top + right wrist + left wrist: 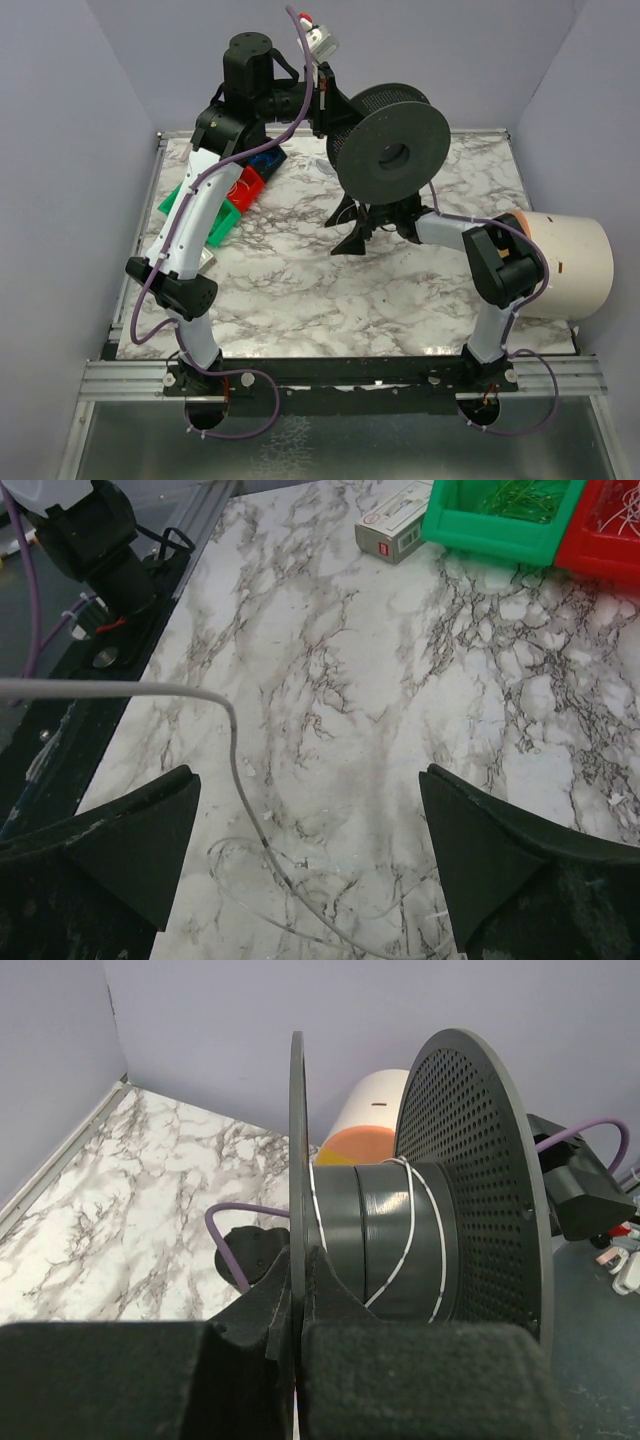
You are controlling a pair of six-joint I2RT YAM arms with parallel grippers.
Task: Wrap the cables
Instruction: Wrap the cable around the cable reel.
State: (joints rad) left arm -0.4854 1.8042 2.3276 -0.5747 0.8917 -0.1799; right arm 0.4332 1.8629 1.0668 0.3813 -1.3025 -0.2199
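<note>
The black spool (390, 155) hangs clear above the far side of the marble table (290, 290), stood on edge with its axle about level. It has two wide round flanges, one peppered with small holes, and a dark hub with a centre hole. A thin pale cable (443, 1250) crosses the hub in only a few slanting turns. A pale strand (232, 735) of the same look runs out over the table, bends downward and trails among faint slack loops on the marble.
</note>
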